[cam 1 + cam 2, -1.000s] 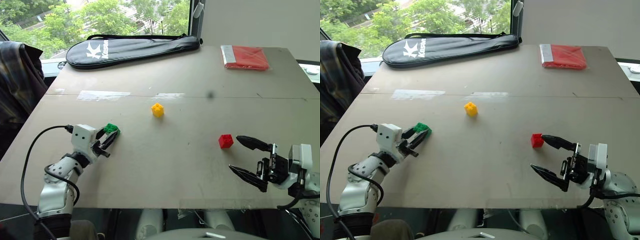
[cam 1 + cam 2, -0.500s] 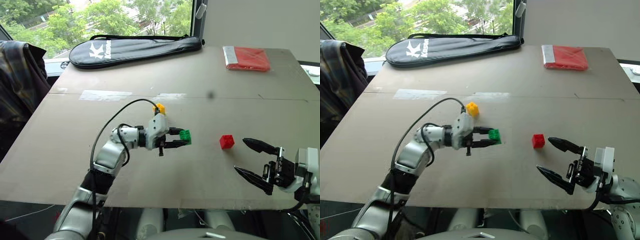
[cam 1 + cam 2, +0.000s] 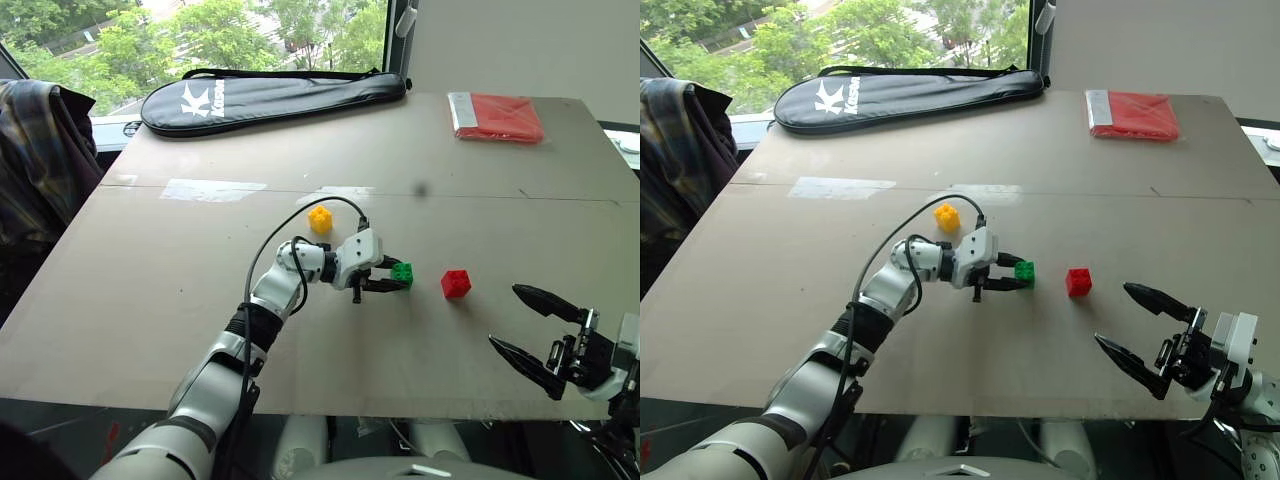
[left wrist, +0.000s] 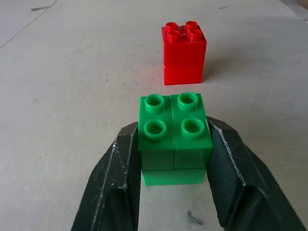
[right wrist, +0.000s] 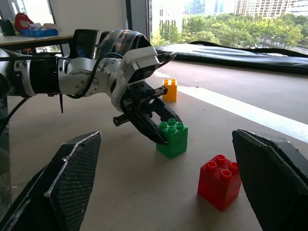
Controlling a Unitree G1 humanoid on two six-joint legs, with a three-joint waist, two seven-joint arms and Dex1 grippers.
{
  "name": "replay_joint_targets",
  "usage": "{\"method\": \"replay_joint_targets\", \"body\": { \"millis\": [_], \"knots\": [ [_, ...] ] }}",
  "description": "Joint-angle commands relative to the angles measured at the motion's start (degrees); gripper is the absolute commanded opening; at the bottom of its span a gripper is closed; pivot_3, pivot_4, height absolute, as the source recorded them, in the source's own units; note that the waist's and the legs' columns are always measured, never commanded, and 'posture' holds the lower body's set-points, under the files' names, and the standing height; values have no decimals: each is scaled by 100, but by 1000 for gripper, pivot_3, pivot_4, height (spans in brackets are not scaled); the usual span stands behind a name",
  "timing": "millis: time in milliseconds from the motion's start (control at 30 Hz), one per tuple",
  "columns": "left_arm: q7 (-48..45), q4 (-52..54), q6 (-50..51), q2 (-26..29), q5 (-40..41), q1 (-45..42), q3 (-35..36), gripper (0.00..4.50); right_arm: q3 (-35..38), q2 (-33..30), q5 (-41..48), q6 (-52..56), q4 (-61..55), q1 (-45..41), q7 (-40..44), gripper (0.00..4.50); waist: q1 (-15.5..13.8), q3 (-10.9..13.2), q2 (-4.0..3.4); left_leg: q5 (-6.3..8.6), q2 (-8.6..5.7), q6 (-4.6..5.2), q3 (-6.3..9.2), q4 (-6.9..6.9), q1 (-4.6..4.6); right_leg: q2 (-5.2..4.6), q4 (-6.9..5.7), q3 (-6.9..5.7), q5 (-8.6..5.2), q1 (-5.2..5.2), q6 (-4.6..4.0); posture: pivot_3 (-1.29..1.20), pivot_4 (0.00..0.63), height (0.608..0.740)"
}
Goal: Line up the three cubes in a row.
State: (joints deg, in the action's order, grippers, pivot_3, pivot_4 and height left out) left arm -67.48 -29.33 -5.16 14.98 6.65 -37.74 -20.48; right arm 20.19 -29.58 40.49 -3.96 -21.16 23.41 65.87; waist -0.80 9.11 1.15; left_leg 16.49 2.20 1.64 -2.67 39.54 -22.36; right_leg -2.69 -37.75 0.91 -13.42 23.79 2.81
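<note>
Green cube (image 4: 174, 137) pinched between the left gripper (image 3: 392, 277) fingers, low on the grey desk (image 3: 150, 290), red cube (image 3: 455, 284) just beside it, yellow cube (image 3: 319, 219) behind, right gripper (image 3: 535, 330) fingers wide apart near the desk edge, black bag (image 3: 270, 95) and window at the back

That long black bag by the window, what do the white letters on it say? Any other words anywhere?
"K": the big white letter on the black bag.
The smaller white word beside the K: too small to read for sure.
The red packet, the table and the yellow cube, green cube and red cube: no words or numbers on them.
</note>
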Motion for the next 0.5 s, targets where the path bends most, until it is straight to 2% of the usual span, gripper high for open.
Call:
{"method": "replay_joint_targets", "body": {
  "millis": [33,400,500],
  "knots": [
    [-179,47,22,-72,-4,-32,-31,1284,90,32,-6,-131,-33,36,-12,4500,0,0,0,0,0,0,2,0,-1,0,0,-2,0,0,0,0,150,708],
    [-396,255,371,-82,49,127,-36,1284,64,75,-88,-282,110,24,57,4500,1,0,-1,0,0,0,8,0,-3,0,0,-7,-1,0,-1,0,150,708],
    [-373,324,477,-77,67,160,3,2702,49,72,-104,-309,142,6,73,4500,1,0,-1,0,0,0,9,0,-4,0,0,-8,-1,0,0,0,150,708]
  ]
}}
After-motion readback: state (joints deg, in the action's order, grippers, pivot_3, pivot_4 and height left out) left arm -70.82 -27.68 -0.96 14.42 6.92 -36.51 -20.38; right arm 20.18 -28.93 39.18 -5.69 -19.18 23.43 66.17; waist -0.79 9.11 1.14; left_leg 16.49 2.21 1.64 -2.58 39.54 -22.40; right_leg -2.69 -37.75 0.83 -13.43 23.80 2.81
